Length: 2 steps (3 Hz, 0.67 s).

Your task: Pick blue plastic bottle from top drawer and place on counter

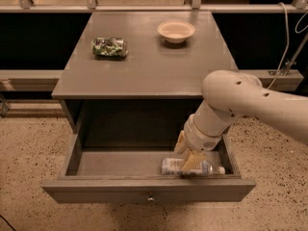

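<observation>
The blue plastic bottle (171, 166) lies on its side at the front right of the open top drawer (96, 190), its white cap pointing right. My gripper (186, 154) reaches down into the drawer right over the bottle. Its tan fingers (193, 160) are open; one overlaps the bottle's middle and the other stands just behind it. The bottle rests on the drawer floor. The grey counter (144, 61) lies above and behind the drawer.
A green-and-white shiny packet (110, 46) lies on the counter's left side and a beige bowl (176, 31) at its back right. My white arm (240, 100) crosses the drawer's right side. Speckled floor surrounds the cabinet; a cable (284, 37) hangs at the right.
</observation>
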{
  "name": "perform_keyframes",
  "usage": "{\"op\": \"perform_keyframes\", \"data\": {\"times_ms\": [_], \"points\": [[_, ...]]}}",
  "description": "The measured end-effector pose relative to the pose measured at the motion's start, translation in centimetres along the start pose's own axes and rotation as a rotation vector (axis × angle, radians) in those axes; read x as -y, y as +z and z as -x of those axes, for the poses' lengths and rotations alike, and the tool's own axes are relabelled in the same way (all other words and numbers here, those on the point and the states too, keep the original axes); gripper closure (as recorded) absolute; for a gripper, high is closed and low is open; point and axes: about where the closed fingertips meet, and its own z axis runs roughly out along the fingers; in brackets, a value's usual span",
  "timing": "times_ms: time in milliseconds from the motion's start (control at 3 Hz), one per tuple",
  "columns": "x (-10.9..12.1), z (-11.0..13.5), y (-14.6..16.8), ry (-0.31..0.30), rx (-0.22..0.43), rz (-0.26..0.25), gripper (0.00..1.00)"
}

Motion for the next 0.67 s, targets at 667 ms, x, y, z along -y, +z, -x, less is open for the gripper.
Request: {"op": "perform_keyframes", "data": {"times_ms": [667], "points": [[0.0, -2.2, 4.0, 0.077, 0.004, 0.031, 0.50]]}}
